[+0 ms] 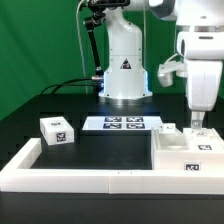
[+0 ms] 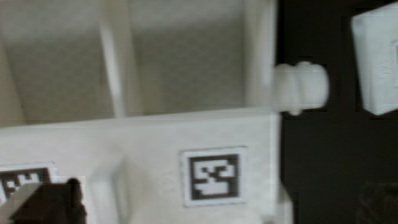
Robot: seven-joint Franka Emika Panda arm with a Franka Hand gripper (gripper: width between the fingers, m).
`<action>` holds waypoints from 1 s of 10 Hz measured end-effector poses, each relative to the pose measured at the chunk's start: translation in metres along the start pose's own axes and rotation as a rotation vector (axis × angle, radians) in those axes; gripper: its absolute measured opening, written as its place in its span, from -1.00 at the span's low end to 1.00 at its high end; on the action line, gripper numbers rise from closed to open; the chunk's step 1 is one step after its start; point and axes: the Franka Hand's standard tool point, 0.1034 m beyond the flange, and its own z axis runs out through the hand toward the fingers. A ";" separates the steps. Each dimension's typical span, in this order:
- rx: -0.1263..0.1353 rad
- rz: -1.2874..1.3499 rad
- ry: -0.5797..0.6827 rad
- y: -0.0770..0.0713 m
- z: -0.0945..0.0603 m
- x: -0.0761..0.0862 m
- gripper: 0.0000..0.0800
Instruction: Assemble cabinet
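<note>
Hanging low at the top of the cabinet (image 1: 185,150), the end effector (image 1: 197,126) seems to be leaving it. Its fingers are apart. The cabinet sits just beside the marker board (image 1: 125,124). Next it probably rises away, holding nothing.

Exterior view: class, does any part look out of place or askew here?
One small tagged block sits alone at the exterior view's left, turned askew to the border rails, apart from the cabinet body under the gripper. Nothing looks spilled or damaged.
</note>
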 end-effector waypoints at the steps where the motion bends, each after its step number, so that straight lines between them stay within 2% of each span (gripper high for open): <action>1: 0.002 -0.010 -0.008 -0.018 -0.004 -0.005 0.98; 2: 0.012 -0.022 -0.017 -0.034 -0.003 -0.009 1.00; 4: -0.020 -0.059 0.017 -0.056 0.004 -0.019 0.99; 5: -0.018 -0.066 0.018 -0.064 0.008 -0.023 0.99; 9: -0.009 -0.045 0.013 -0.064 0.009 -0.022 0.99; 10: -0.018 -0.113 0.019 -0.064 0.010 -0.022 0.99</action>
